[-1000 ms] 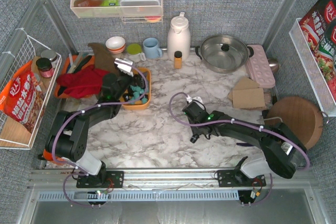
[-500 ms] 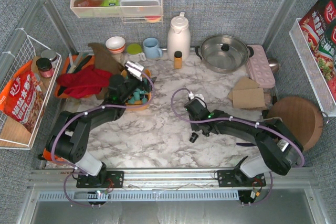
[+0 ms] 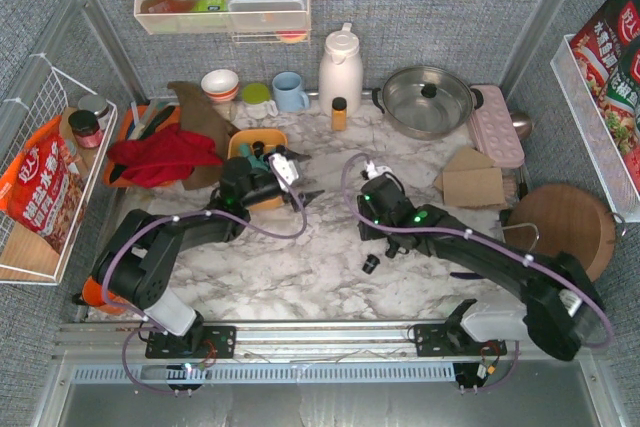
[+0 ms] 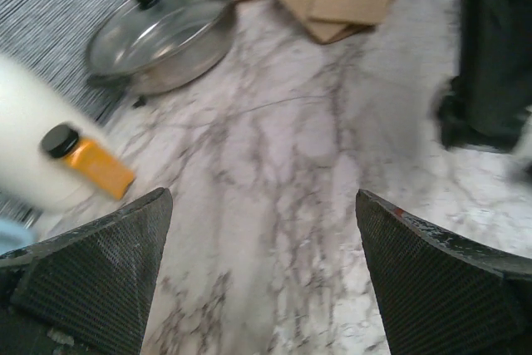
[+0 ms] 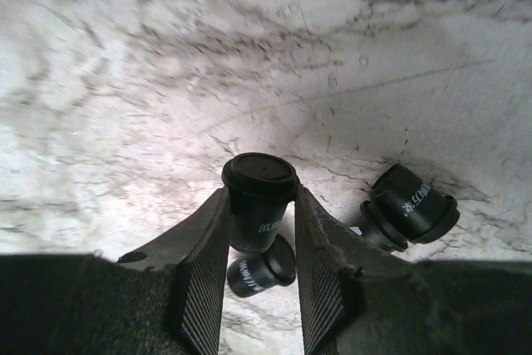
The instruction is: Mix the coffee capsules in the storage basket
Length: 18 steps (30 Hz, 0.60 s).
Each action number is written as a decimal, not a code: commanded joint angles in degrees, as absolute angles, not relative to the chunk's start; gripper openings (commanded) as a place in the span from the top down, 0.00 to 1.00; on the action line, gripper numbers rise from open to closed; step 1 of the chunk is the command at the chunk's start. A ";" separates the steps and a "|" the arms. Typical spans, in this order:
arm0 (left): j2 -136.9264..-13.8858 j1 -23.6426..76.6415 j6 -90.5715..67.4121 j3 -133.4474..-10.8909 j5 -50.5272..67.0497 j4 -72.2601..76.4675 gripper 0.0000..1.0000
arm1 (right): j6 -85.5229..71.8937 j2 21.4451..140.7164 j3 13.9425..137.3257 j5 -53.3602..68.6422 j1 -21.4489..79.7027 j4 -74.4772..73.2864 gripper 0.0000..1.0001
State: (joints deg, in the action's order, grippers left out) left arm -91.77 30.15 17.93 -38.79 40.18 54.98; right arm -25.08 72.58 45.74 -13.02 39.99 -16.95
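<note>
Capsules [image 5: 407,205] (three black, loose) lie beside right tool [image 5: 259,220] clamping a fourth.

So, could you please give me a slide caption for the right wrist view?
Right fingers closed on a black coffee capsule; three more lie on the marble tabletop.

The table [image 3: 300,257] is showing a smooth, white marble-look surface with grey veining. At lower centre of the right wrist view, a black coffee capsule [image 5: 259,197] is looking matt and plastic, and the jaws pressing its sides are showing ribbed black faces. In the top view, a pan [image 3: 428,99] at upper right is gleaming as polished metal. The storage basket [image 3: 255,139] is showing glossy orange plastic, beside soft red cloth [image 3: 160,159].
</note>
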 commanded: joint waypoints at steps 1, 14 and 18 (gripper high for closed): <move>-92.36 31.90 22.00 -37.23 52.09 61.42 0.01 | -24.18 66.44 47.46 -12.52 39.52 -17.98 0.67; -90.20 38.29 24.35 -35.49 42.23 61.93 0.01 | -21.75 58.71 43.84 -12.68 39.32 -6.73 0.57; -87.48 37.89 24.09 -34.85 28.10 62.76 0.01 | -16.18 67.10 47.27 -10.98 38.78 -9.42 0.47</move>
State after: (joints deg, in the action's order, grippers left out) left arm -89.45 38.17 23.86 -35.31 42.37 59.83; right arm -21.85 61.58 44.62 -12.01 39.33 -8.45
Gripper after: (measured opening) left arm 0.992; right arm 0.493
